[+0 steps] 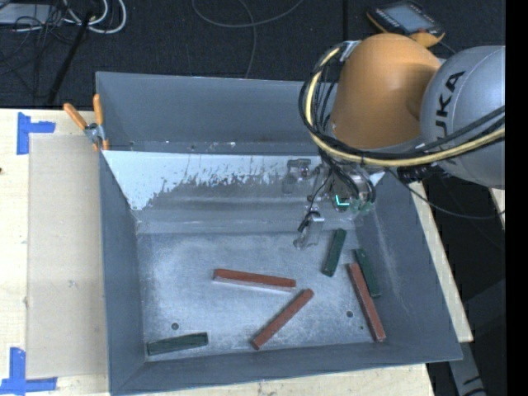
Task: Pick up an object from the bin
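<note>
My gripper [309,225] hangs in the right back part of the bin, under the orange cover. One fingertip shows, low over the floor. Just right of it lies a dark green bar [333,252], tilted, not between the fingers. Further right a second dark green bar [367,272] rests beside a long reddish-brown bar [365,302] along the right wall.
A reddish-brown bar [254,280] lies flat in the bin's middle. Another reddish-brown bar [282,318] slants toward the front. A dark green bar [177,344] sits at the front left corner. The arm reaches in from the right.
</note>
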`<state>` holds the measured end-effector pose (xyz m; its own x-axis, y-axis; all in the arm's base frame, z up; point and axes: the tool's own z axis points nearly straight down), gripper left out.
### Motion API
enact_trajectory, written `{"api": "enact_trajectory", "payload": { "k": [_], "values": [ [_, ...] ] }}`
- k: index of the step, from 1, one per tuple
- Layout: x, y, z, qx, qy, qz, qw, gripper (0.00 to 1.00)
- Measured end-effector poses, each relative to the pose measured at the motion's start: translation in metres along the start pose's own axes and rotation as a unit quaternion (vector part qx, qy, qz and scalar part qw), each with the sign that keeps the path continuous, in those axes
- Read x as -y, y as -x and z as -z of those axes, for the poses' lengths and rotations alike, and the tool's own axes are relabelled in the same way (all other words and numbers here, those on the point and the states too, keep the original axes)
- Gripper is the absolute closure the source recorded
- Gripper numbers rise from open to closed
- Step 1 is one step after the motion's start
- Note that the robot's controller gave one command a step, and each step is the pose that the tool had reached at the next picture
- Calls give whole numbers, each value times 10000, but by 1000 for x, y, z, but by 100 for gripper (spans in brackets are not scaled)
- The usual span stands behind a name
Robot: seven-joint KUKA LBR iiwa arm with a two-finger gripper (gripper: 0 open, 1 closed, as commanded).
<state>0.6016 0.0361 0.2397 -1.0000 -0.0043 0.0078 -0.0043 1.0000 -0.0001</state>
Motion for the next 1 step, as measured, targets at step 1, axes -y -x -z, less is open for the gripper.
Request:
{"api": "enact_trajectory", "payload": {
  "k": [1],
  "values": [
    [0,1,4,40,3,-3,10000,0]
  ]
}}
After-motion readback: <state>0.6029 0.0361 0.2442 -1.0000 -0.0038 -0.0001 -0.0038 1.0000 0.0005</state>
